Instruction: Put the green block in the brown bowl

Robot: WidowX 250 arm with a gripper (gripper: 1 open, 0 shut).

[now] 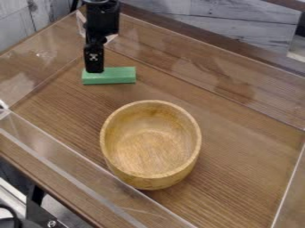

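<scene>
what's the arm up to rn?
The arm's gripper is open, right by the green block, which lies on the table. The brown bowl sits nearby with nothing in it. The block isn't in the bowl yet; looks like a pick is being lined up.

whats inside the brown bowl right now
Nothing can be seen inside the brown bowl, just its bare wooden bottom and inner walls; the green block lies outside it. What is underneath the bowl is hidden.
</scene>
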